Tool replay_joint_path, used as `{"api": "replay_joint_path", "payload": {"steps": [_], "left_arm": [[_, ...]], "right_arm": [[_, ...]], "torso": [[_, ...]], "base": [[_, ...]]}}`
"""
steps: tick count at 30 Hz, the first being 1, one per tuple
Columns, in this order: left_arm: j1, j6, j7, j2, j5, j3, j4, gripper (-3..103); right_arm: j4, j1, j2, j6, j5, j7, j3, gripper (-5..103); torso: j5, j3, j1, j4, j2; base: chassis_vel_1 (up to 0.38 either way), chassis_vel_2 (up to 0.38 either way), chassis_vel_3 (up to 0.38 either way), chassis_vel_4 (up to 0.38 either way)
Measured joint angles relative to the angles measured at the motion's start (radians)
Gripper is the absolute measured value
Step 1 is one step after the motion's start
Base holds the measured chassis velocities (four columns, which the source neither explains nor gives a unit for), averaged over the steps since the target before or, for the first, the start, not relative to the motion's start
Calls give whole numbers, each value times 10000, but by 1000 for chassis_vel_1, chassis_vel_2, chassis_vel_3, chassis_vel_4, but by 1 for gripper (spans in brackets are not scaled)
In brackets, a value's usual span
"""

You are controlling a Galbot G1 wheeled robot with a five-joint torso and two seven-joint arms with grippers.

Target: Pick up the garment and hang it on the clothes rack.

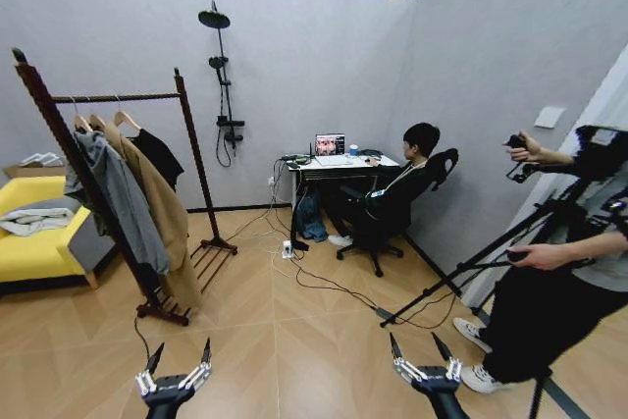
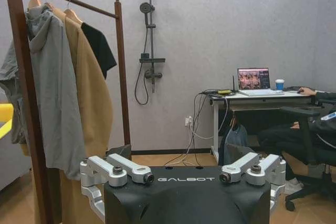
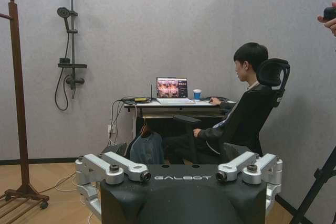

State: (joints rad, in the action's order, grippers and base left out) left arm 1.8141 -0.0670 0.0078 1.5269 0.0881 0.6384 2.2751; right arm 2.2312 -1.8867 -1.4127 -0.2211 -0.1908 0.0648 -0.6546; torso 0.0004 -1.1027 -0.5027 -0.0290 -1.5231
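The garment (image 1: 157, 156), a short black top on a wooden hanger, hangs at the far end of the clothes rack's top rail, behind a long tan coat (image 1: 162, 213) and a grey garment (image 1: 118, 198). The clothes rack (image 1: 118, 97) is dark reddish-brown wood and stands at the left. The left wrist view shows the garment (image 2: 100, 48) beside the rack's far post (image 2: 122, 66). One rack post (image 3: 18, 77) appears in the right wrist view. My left gripper (image 1: 182, 345) and right gripper (image 1: 414, 340) are low in front, both open and empty, well short of the rack.
A black shower stand (image 1: 221, 85) stands against the back wall. A desk (image 1: 339, 161) with a laptop and a seated person is at centre right. A yellow sofa (image 1: 34, 242) sits left of the rack. A tripod (image 1: 471, 267) and loose cables (image 1: 314, 277) lie right of centre.
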Motion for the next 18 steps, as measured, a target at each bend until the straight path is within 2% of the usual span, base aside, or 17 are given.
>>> {"api": "replay_joint_path", "payload": {"steps": [18], "left_arm": [[0,0,-3,-1,0,4,-1,100]], "right_arm": [[0,0,0,0,0,0,3,100]], "torso": [[-4,0,-1,1,0]], "base": [[-8,-6,5,5]]}}
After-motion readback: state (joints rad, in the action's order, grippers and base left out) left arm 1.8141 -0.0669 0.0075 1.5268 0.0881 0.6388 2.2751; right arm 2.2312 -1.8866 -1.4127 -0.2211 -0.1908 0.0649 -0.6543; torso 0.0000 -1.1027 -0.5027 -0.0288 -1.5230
